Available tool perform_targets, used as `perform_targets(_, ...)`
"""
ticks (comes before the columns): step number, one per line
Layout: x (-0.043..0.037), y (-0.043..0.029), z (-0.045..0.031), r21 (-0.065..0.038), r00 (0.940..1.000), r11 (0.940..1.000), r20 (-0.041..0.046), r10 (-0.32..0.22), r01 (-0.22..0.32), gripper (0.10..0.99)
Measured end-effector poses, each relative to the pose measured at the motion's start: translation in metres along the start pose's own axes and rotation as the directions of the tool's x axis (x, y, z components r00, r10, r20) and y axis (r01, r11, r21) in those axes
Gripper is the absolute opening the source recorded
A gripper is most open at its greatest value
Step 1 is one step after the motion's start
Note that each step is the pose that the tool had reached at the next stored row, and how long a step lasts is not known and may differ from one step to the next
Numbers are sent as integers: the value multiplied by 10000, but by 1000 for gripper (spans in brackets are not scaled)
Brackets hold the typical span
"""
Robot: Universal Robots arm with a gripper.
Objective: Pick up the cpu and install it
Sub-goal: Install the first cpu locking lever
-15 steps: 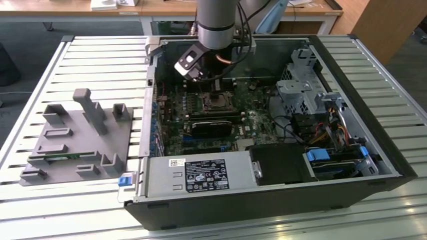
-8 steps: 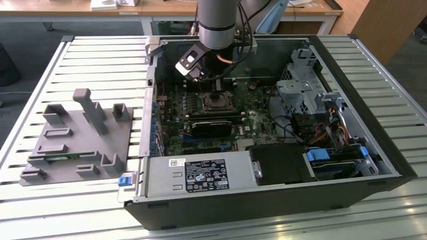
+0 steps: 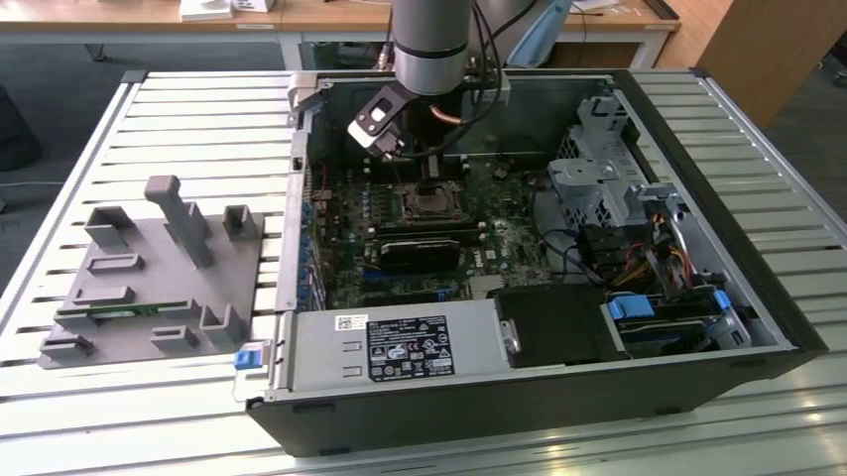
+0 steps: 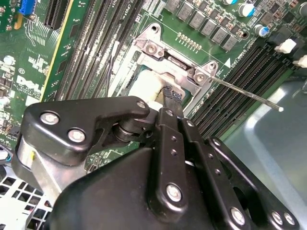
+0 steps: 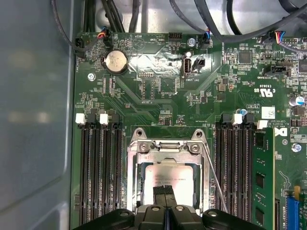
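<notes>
Silver-grey cpu (image 5: 178, 173), green motherboard (image 5: 158, 91), black pincer (image 5: 165, 191)

The cpu (image 5: 169, 175) had a silver-grey metal top with a dull, brushed sheen. Around it the socket frame (image 5: 165, 147) was bare bright metal, smooth and reflective, and its thin lever (image 4: 247, 95) looked like polished steel wire. The motherboard (image 5: 158, 91) was green lacquered board, faintly glossy. The gripper (image 4: 170, 94) had smooth, semi-glossy black links set with shiny metal screws. In the exterior view the tray (image 3: 258, 283) looked matt grey plastic, the table (image 3: 741, 109) pale ribbed metal, and the desk (image 3: 331, 15) wood.
</notes>
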State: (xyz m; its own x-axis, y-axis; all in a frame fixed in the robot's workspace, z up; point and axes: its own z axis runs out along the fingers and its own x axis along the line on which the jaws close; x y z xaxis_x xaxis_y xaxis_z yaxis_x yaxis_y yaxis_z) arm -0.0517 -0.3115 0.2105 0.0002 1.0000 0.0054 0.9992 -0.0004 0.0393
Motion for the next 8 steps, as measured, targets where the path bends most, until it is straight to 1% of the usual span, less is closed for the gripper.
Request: perform_targets(8, -1, 0, -21, 3, 10000, 10000, 4, 0, 0, 106)
